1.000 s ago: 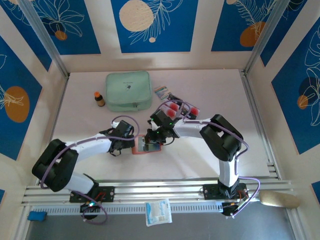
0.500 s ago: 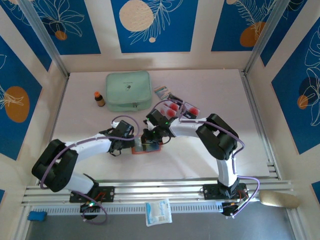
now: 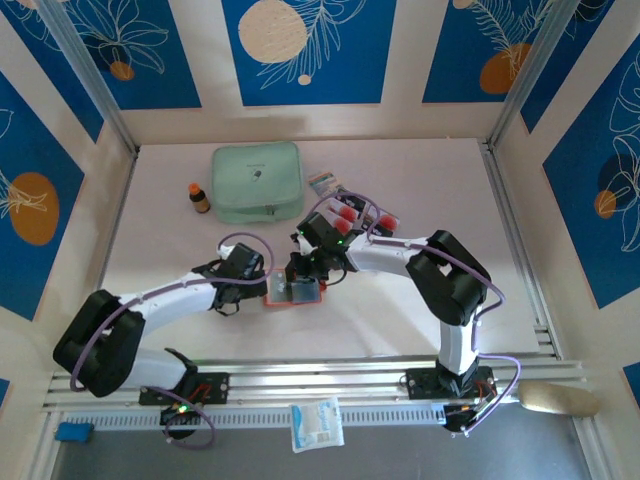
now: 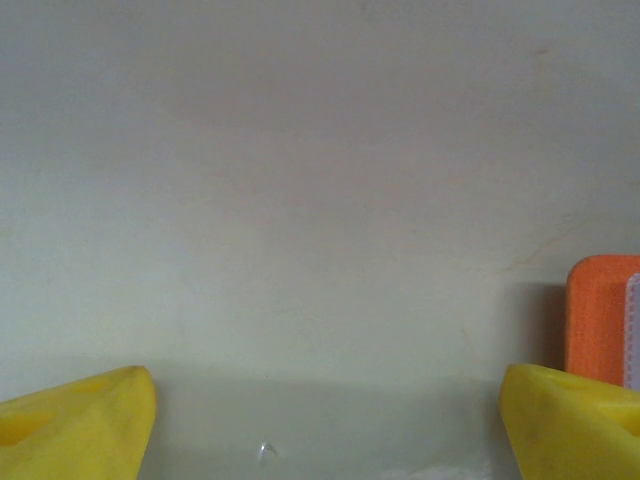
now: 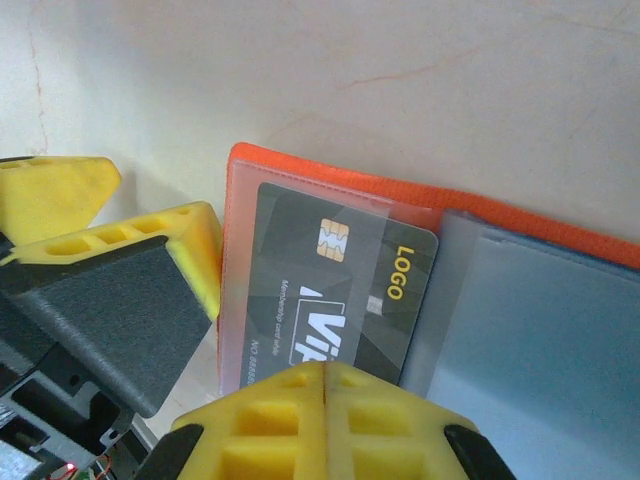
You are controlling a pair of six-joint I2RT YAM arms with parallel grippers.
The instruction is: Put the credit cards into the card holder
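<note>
The orange card holder (image 3: 277, 297) lies open on the table in front of both arms. A dark credit card (image 5: 340, 290) with a gold chip sits in its left clear sleeve (image 5: 245, 250), its near edge hidden under my right gripper (image 5: 325, 385). That gripper is shut, fingertips pressed together over the card (image 3: 300, 291). My left gripper (image 3: 263, 287) stands open at the holder's left edge (image 4: 598, 318), one finger (image 5: 190, 250) beside the orange border. More credit cards (image 3: 346, 213) with red circles lie behind the right arm.
A mint-green zip pouch (image 3: 256, 181) sits at the back, with a small brown bottle (image 3: 199, 197) to its left and a striped packet (image 3: 323, 183) to its right. A white sachet (image 3: 317, 424) lies on the rail in front of the arm bases.
The right gripper rose a little above the open holder and stays shut. The left arm's elbow sank lower, while its gripper stayed open at the holder's left edge.
</note>
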